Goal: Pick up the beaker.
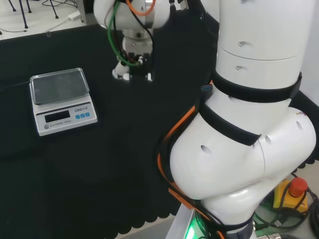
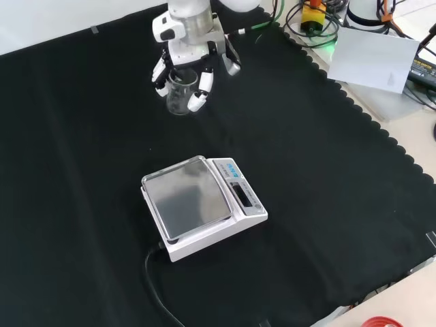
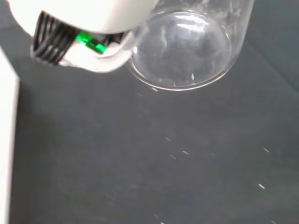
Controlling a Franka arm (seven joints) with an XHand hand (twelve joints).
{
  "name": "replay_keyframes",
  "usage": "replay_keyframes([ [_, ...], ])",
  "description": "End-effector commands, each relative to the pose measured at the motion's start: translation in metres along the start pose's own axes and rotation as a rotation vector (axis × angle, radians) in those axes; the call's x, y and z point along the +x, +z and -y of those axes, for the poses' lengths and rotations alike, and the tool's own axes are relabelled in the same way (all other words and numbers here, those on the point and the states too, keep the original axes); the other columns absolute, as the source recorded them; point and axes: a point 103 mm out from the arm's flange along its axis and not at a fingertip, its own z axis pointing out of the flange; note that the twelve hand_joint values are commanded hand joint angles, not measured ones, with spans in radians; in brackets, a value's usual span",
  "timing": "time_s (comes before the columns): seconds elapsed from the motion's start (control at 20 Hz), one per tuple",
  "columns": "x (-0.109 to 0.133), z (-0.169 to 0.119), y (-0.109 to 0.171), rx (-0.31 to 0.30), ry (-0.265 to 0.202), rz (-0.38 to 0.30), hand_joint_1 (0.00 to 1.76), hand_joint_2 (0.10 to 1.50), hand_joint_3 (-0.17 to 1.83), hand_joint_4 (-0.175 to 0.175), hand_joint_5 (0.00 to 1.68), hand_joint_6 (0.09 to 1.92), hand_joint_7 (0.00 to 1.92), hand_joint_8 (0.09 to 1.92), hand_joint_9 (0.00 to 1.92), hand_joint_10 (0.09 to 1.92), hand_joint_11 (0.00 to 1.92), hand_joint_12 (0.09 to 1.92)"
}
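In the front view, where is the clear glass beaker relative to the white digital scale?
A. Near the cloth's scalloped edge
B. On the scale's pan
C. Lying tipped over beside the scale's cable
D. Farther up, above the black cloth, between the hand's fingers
D: the clear glass beaker stands upright on the cloth among the hand's fingers, well apart from the white digital scale, whose pan is bare.

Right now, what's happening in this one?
The robot's hand is holding a clear beaker up above the black cloth, its fingers spread on either side of the glass. A scale sits apart, nearer the front camera, its pan bare.
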Motion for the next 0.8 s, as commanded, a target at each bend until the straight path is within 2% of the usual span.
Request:
replay_keyframes([
  [0.05, 0.063, -0.001, -0.021, -0.005, -0.099, 0.008, 1.21, 0.75, 0.70, -0.009, 1.03, 1.13, 0.98, 1.11, 1.25, 0.68, 1.26, 0.86],
  [0.1, 0.072, -0.001, -0.022, -0.006, -0.111, 0.008, 1.19, 0.72, 0.73, -0.069, 1.05, 1.10, 0.96, 1.14, 1.25, 0.69, 1.25, 0.87],
  [0.15, 0.081, -0.002, -0.022, -0.003, -0.128, 0.001, 1.18, 0.71, 0.75, -0.106, 1.06, 1.09, 0.94, 1.16, 1.25, 0.69, 1.25, 0.87],
  [0.25, 0.103, -0.004, -0.022, 0.004, -0.161, -0.005, 1.17, 0.69, 0.77, -0.137, 1.06, 1.08, 0.92, 1.18, 1.24, 0.69, 1.25, 0.87],
  [0.6, 0.168, -0.003, -0.012, 0.031, -0.262, -0.001, 1.16, 0.69, 0.78, -0.144, 1.07, 1.07, 0.91, 1.19, 1.24, 0.69, 1.24, 0.88],
  [0.75, 0.188, -0.002, -0.003, 0.049, -0.291, 0.014, 1.16, 0.69, 0.78, -0.143, 1.07, 1.07, 0.91, 1.19, 1.24, 0.69, 1.24, 0.88],
  [0.8, 0.201, -0.002, 0.002, 0.061, -0.314, 0.027, 1.16, 0.69, 0.78, -0.143, 1.07, 1.07, 0.91, 1.19, 1.24, 0.69, 1.24, 0.88],
])
